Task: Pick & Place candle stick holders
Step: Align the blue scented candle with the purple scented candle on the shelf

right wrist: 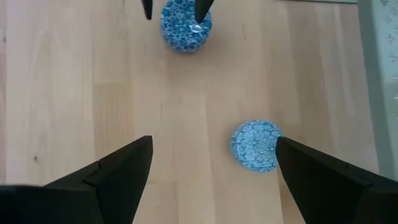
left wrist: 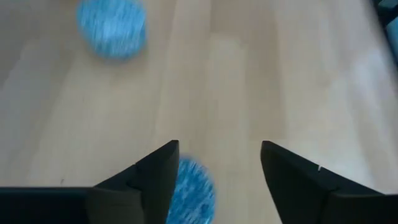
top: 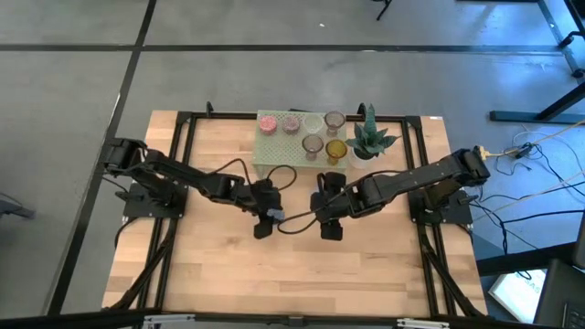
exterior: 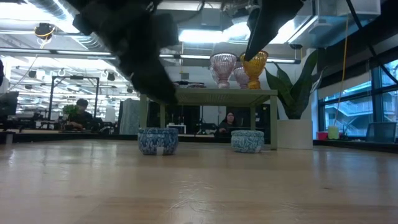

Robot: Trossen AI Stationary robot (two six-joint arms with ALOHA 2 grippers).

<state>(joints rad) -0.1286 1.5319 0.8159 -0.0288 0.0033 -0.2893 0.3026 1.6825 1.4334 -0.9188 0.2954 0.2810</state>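
Two blue candle stick holders are standing on the tabletop (exterior: 199, 186), in front of the pale green stand (top: 274, 151); both are sitting upright, mouths up, squat round cups with no long axis to speak of.

Left hand (left wrist: 217, 171) is hanging over the left blue holder (exterior: 158, 140); in the left wrist view the cup is lying just inside one finger (left wrist: 158, 177), partly hidden by it, with the fingers spread apart and clear space on the other side; nothing is being gripped; the cup is resting on the wood in the low view.

Right hand (right wrist: 211, 168) is hovering with fingers wide apart, holding nothing; the right blue holder (right wrist: 257, 144) is sitting on the tabletop between the fingertips, closer to one finger, not touching either.

The two blue cups are standing apart from each other; the remaining holders (top: 313, 144) are resting upright on the stand, pink, amber and clear among them, beside the potted plant (top: 370, 139).
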